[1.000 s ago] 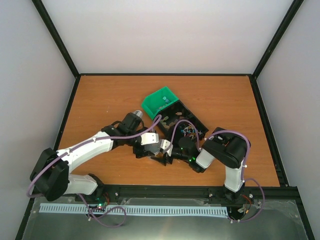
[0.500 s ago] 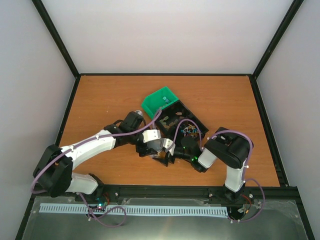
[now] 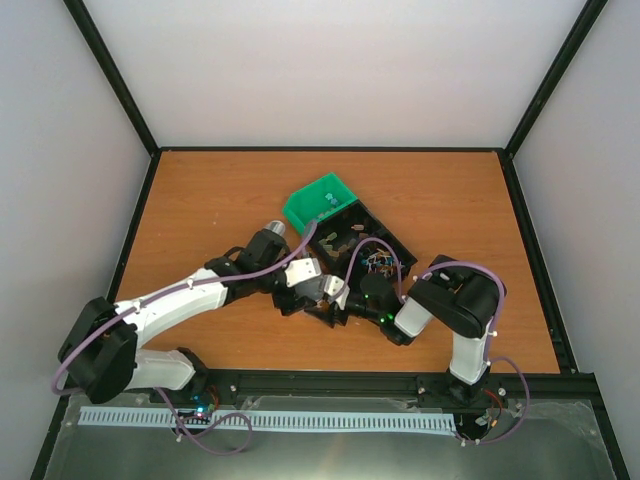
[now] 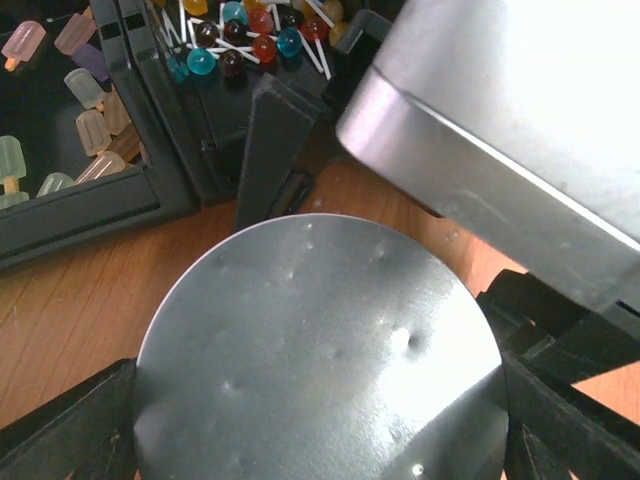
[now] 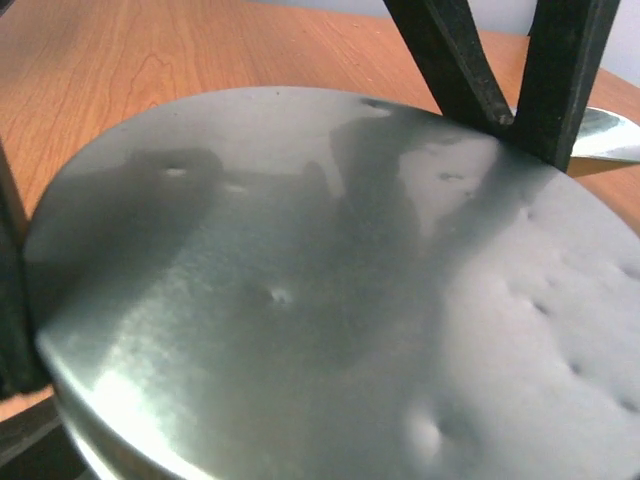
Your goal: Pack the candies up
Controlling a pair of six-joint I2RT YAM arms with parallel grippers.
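From my left wrist feed: the round tin point(image 4: 320, 350) at centre is bare metal, satin-bright and pocked with small dents. A second metal piece point(image 4: 500, 130) at upper right looks smoother. The table point(image 4: 80, 300) is orange wood grain with a low sheen. The tray point(image 4: 90, 215) at upper left is matt black plastic. Lollipops point(image 4: 262, 47) look glossy and ice-lolly sweets point(image 4: 92, 128) frosted. Overhead, the bin point(image 3: 315, 205) is green plastic.

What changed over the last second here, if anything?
Very little. The left gripper, closed around a round metal tin, crept slightly toward the black tray. The right gripper shifted a touch to the right in the top view. Nothing was visibly grabbed or released. The green bin and tray stayed put.
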